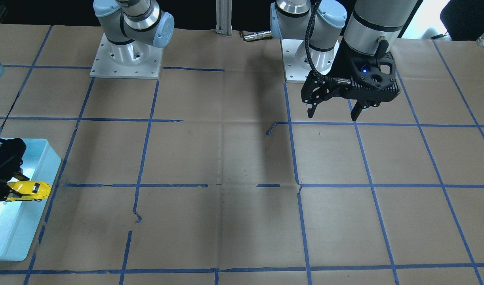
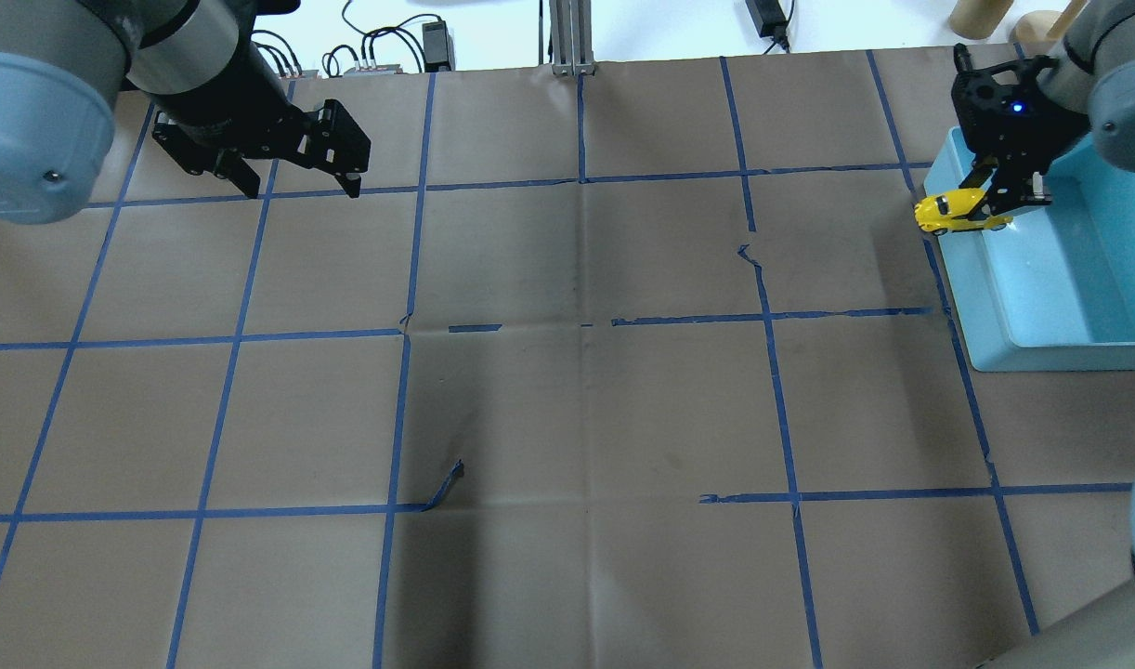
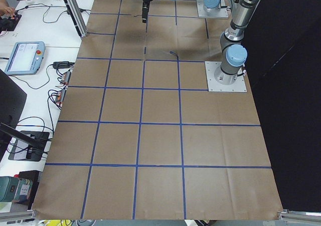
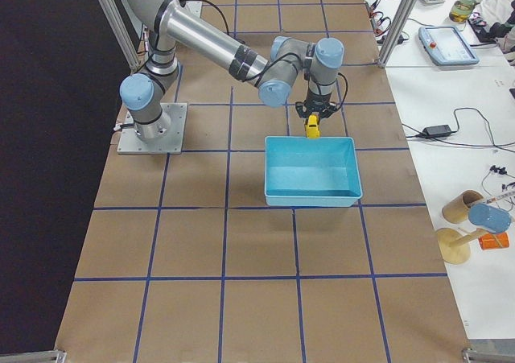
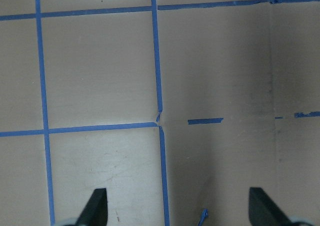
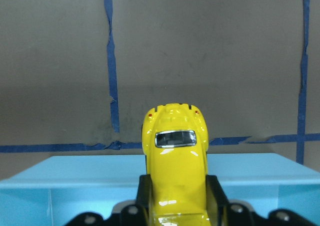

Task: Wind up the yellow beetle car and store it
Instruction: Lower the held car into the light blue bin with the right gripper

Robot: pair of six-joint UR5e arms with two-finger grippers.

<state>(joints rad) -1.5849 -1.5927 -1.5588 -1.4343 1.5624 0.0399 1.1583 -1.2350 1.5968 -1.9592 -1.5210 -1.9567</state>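
Observation:
The yellow beetle car (image 2: 959, 212) is held in my right gripper (image 2: 999, 190), which is shut on it above the inner rim of the light-blue bin (image 2: 1060, 288). The car pokes out over the bin's wall towards the table's middle. It also shows in the front view (image 1: 28, 190), the right side view (image 4: 311, 125) and the right wrist view (image 6: 175, 156), clamped between the black fingers (image 6: 216, 196). My left gripper (image 2: 298, 186) is open and empty, hanging above the paper at the far left; it also shows in the front view (image 1: 332, 113).
Brown paper with a blue tape grid (image 2: 577, 325) covers the table. Loose tape curls lie near the middle (image 2: 447, 485). The bin (image 1: 12, 221) sits at the table's right end. Both arm bases (image 1: 127, 59) stand at the robot's edge.

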